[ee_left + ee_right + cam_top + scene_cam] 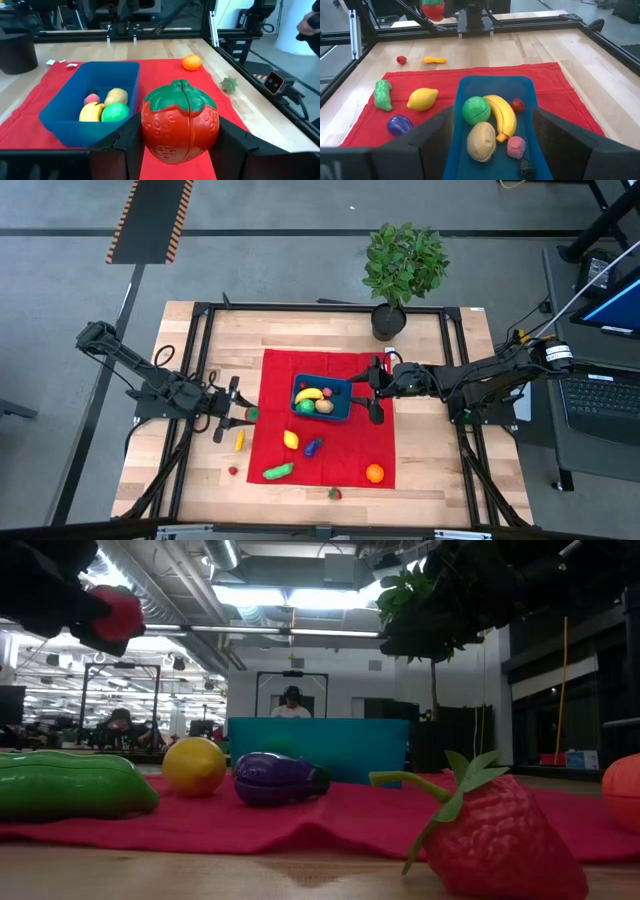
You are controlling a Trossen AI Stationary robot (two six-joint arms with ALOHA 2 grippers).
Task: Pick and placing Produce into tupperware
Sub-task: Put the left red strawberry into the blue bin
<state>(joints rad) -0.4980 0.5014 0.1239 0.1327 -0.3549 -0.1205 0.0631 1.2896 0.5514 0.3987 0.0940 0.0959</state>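
Tupperware (322, 398) is lying right of the left end effector (180, 150), which is gripping a toy strawberry (180, 122). Right end effector (490, 150) is gaping empty around the container's rim.

overhead, table-level, two wrists, shared container (322, 399)

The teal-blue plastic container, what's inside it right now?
Inside the teal-blue plastic container: a green ball-shaped fruit, yellow banana, tan potato, small red, pink and dark berry pieces. Anything beneath is covered.

A red cloth (330, 455) covers the wooden table (440, 470) near a potted plant (402, 270).
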